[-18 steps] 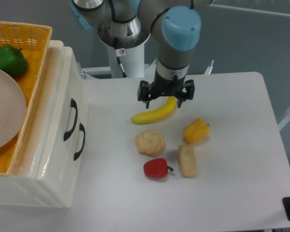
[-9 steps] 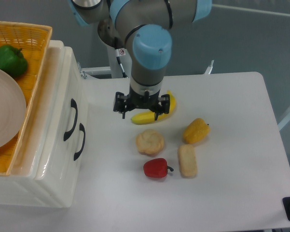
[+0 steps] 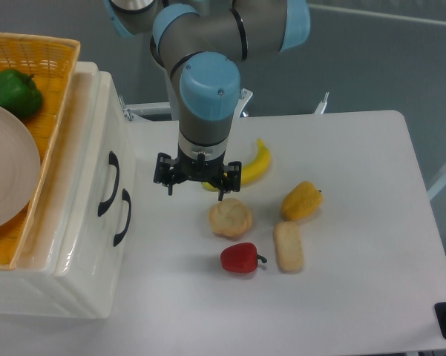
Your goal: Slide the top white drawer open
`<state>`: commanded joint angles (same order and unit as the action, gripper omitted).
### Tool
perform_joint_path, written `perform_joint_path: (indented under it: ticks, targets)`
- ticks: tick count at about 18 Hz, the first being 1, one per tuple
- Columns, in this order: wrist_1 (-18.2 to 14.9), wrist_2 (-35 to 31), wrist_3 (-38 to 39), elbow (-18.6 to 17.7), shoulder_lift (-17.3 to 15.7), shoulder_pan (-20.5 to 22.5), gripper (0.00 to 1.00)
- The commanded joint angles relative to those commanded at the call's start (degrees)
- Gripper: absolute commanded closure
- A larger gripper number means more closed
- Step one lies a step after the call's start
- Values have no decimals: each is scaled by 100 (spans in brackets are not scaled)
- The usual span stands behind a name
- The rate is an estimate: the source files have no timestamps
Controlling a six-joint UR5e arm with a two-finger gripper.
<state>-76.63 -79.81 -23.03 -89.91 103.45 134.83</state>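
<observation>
- At far left I see the orange woven basket (image 3: 56, 55) on the cabinet top, holding a green pepper (image 3: 13, 91) and a pale round plate (image 3: 7, 174).
- The glossy cream-white top drawer (image 3: 96, 159) is shut, flush with the cabinet front. Its curved black handle (image 3: 109, 184) lies just beside the lower drawer's matching handle (image 3: 122, 216); I must not confuse the two.
- The black two-finger gripper (image 3: 196, 180) hangs over the white table (image 3: 356, 185), fingers spread wide, holding nothing.
- Key relation: the top handle lies to the picture-left of the gripper, near but apart, with its long axis crossing the line of approach.
- Right of the gripper: yellow banana (image 3: 254, 165), round bun (image 3: 231, 218), red pepper (image 3: 241, 257), oblong bread roll (image 3: 288, 246), yellow pepper (image 3: 302, 201).
</observation>
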Motion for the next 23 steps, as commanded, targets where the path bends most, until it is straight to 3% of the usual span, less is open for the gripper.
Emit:
perform_joint_path:
  ticks: [7,13,23]
  targets:
    - [-194,466,193,17,0,-26,0]
    - [-220,528,685,61,17,-167,0]
    - [-414,651,712,61,-9,-387,0]
